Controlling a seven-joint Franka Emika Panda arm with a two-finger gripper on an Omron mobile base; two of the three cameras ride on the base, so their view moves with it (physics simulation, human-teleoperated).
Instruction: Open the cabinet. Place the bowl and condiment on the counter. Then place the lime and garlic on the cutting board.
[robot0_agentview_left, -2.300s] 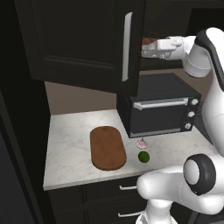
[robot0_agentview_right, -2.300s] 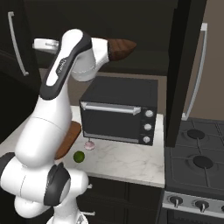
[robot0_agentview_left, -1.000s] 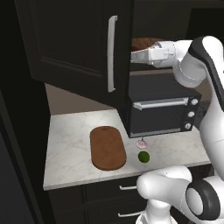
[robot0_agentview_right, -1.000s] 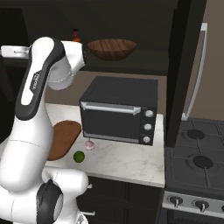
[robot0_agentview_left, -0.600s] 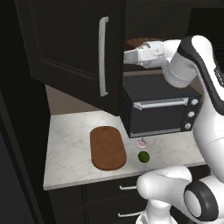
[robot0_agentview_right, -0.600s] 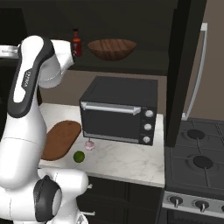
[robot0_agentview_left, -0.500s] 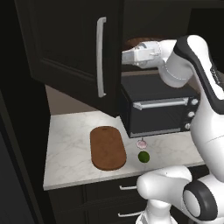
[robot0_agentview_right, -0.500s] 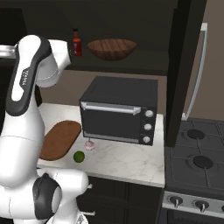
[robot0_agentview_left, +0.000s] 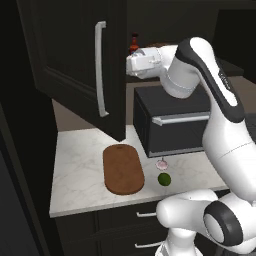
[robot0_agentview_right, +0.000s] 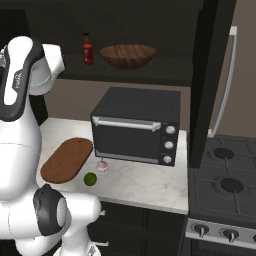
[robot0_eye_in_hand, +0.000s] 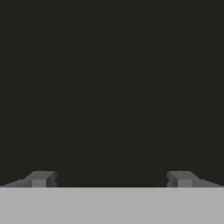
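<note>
The cabinet (robot0_agentview_left: 75, 55) hangs on the wall above the surface (robot0_agentview_left: 80, 175), near-black, with both doors swung out. The left door carries a long silver handle (robot0_agentview_left: 100, 70) and stands open toward the left; the right door (robot0_agentview_right: 212, 75) stands open on the far right, its own silver bar along its edge.

Inside, on the shelf (robot0_agentview_right: 150, 70), the bowl (robot0_agentview_right: 128, 56) sits upright, wide and brown. The condiment (robot0_agentview_right: 88, 49), a small red bottle with a black cap, stands upright just left of the bowl, apart from it.

Below the shelf a black toaster oven (robot0_agentview_right: 137, 127) rests on the marbled surface. The cutting board (robot0_agentview_left: 123, 168) lies flat to the left of the oven, near the front edge. The garlic (robot0_agentview_left: 162, 163) sits in front of the oven, just right of the board. The lime (robot0_agentview_left: 164, 179) lies just in front of the garlic, near the edge of the surface. Neither is on the board.

A stove (robot0_agentview_right: 225, 185) with dark burners stands to the right of the surface.

The white arm reaches up to shelf height, its hand at the edge of the left door. In the hand view the pincer (robot0_eye_in_hand: 111, 179) has its two tips set wide apart, with nothing between them, facing a dark panel.
</note>
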